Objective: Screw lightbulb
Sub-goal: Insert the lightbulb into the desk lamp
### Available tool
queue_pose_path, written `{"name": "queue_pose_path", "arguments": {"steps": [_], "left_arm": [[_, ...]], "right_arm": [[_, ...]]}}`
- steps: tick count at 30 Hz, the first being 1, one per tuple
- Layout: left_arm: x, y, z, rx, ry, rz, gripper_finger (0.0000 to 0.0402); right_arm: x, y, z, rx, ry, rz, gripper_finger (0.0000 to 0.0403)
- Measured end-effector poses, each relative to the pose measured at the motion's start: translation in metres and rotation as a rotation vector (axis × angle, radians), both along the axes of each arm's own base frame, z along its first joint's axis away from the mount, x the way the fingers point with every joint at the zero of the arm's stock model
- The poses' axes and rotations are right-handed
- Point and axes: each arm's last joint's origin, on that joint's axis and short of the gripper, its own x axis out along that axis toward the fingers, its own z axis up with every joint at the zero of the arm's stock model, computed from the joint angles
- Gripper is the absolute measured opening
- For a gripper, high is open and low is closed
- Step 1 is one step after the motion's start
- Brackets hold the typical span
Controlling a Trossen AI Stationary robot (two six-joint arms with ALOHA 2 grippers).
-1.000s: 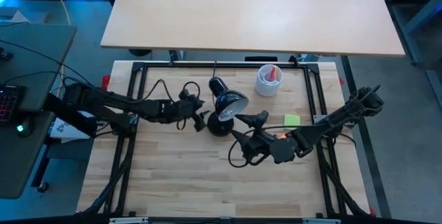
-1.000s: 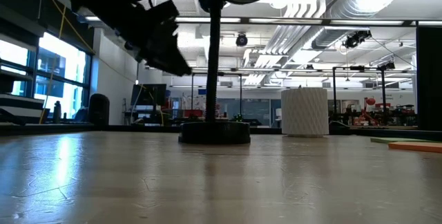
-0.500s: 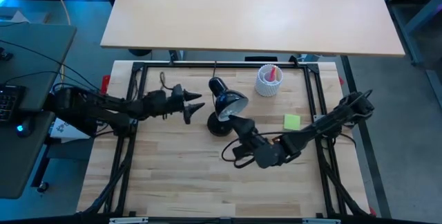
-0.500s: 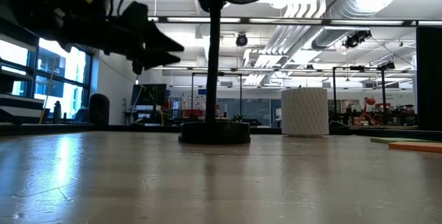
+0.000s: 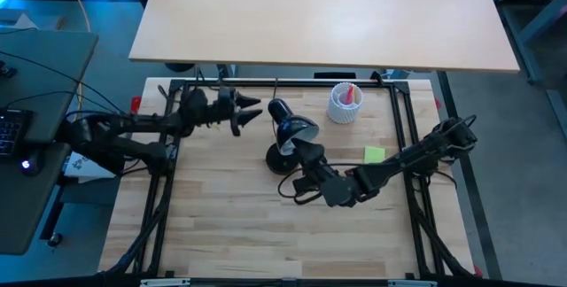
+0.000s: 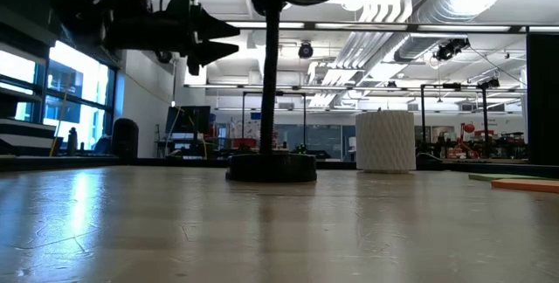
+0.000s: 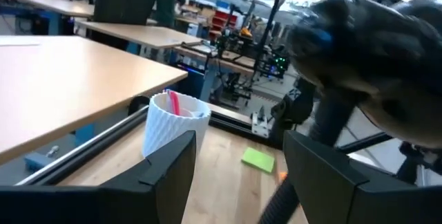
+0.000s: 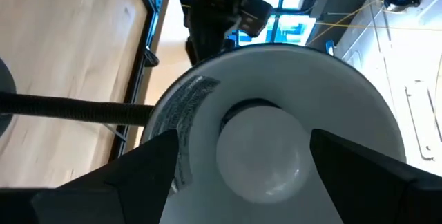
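The black desk lamp stands on its round base, with its shade tipped toward my right gripper. The white frosted lightbulb sits inside the shade. Its screw base is hidden. My right gripper is open just in front of the shade's mouth. In the right wrist view its fingers stand wide on either side of the bulb, apart from it. My left gripper is open and empty. It is raised above the table, on the far-left side of the lamp, and points level toward it.
A white ribbed cup holding a red thing stands at the far right of the lamp. It also shows in the left wrist view. A green note lies on the table to the right. There is bare wood toward the near edge.
My left gripper has drawn back from the lamp toward the table's far edge, has risen, and has turned level. My right gripper has moved toward the table's left, up to the mouth of the lamp's shade. The lamp has kept still.
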Motion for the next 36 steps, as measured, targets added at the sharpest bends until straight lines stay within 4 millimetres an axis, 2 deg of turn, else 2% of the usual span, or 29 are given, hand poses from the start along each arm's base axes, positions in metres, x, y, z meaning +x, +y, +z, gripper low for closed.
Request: {"name": "queue_pose_path", "arguments": {"steps": [5,9,13,17,24,36], "left_arm": [[0.009,0.012,0.016,0.003,0.014,0.011,0.0216],[0.023,0.022,0.026,0.080,0.048,-0.042,0.0216],[0.034,0.033,0.028,0.132,0.060,-0.118,0.0216],[0.036,0.040,0.031,0.160,0.026,-0.167,0.0216],[0.037,0.035,0.038,0.216,-0.037,-0.251,0.0216],[0.041,0.026,0.041,0.238,-0.068,-0.296,0.0216]], "right_arm": [[0.003,-0.010,0.000,0.003,-0.004,-0.028,0.0325],[0.005,-0.016,0.000,0.003,-0.005,-0.044,0.0320],[0.006,-0.017,0.002,0.010,-0.020,-0.045,0.0318],[0.007,-0.016,0.004,0.018,-0.045,-0.042,0.0318],[0.007,-0.016,0.007,0.031,-0.079,-0.040,0.0318],[0.011,-0.029,0.008,0.121,-0.193,-0.085,0.0318]]}}
